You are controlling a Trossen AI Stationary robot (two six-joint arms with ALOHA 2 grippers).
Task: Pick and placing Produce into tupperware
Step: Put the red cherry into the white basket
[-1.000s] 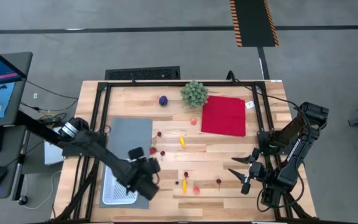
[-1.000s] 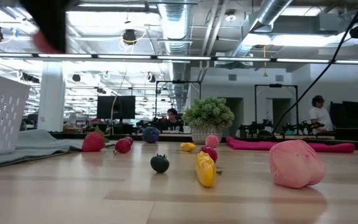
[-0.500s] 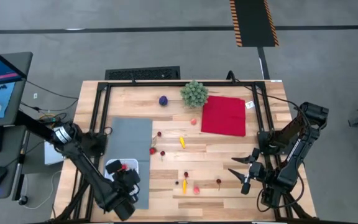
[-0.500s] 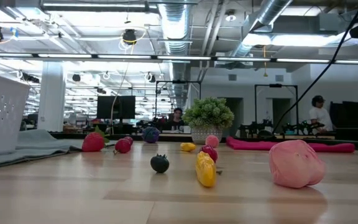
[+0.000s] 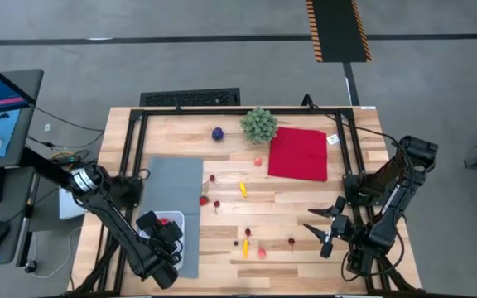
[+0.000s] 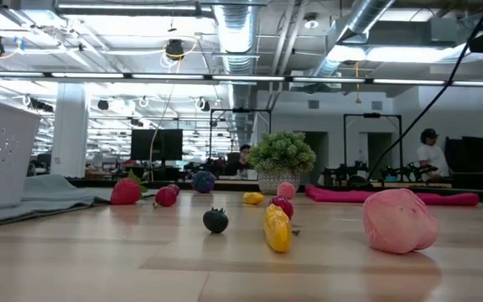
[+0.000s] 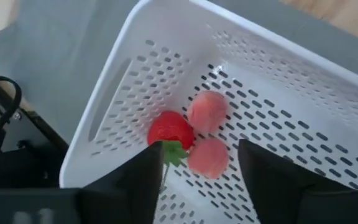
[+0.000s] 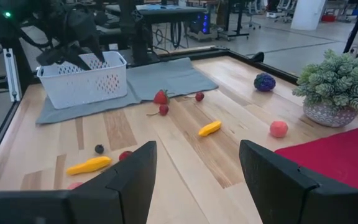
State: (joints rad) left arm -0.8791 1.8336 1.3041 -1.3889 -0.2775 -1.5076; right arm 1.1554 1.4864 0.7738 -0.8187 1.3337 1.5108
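Observation:
The white tupperware stands on the grey mat at the table's near left, and its wall shows in the low view. Inside it lie a red strawberry and two pink pieces. My left gripper hangs open just above them, pointing steeply down; in the high view it covers most of the tupperware. More produce lies loose on the wood: a purple ball, a yellow piece, a pink one. My right gripper waits open at the near right.
A grey mat lies under the tupperware. A red cloth and a green potted plant sit at the far right. A black frame rims the table. Bare wood lies between the scattered pieces in the middle.
My left gripper has gone toward the table's left edge and down, from beside the tupperware to over its inside, rolling as it went. The red piece seen up at that arm in the low view is gone from there; a red strawberry now lies in the tupperware.

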